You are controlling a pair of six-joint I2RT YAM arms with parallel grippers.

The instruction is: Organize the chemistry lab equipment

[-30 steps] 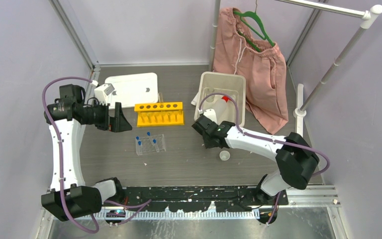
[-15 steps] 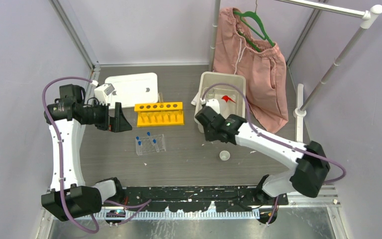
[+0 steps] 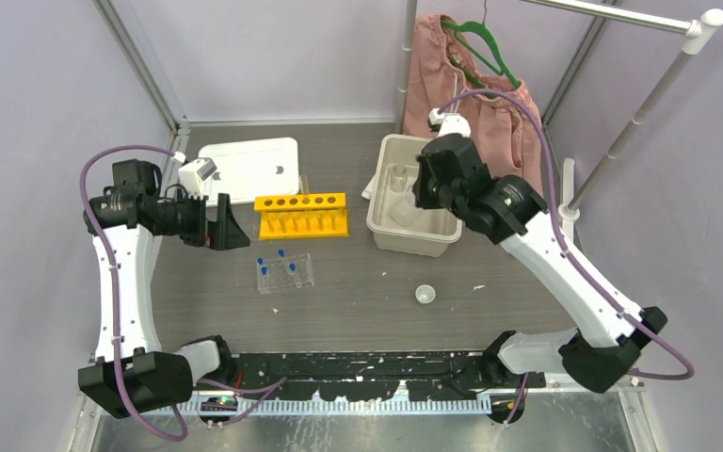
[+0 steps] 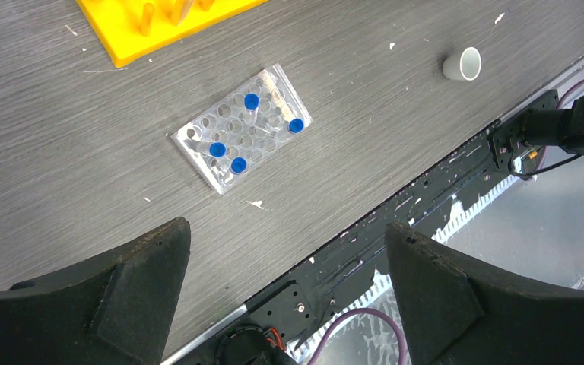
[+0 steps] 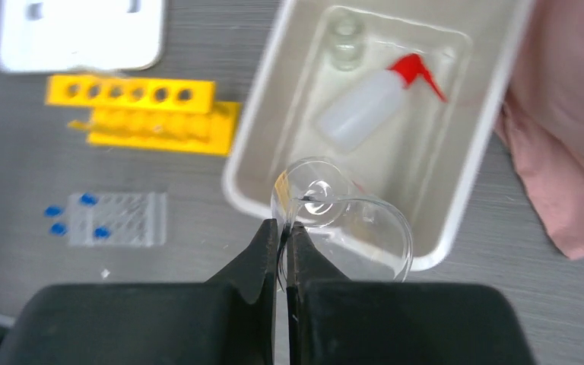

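White links [image 3: 124, 282], black joints [image 3: 136, 377], purple cables [image 3: 130, 148].

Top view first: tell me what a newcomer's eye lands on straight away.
The right gripper hangs over the beige bin, pinching the rim of a clear glass vessel, while a red-spouted squeeze bottle lies inside the bin. Behind the bin, pink shorts hang on a green hanger. A yellow tube rack stands mid-table.
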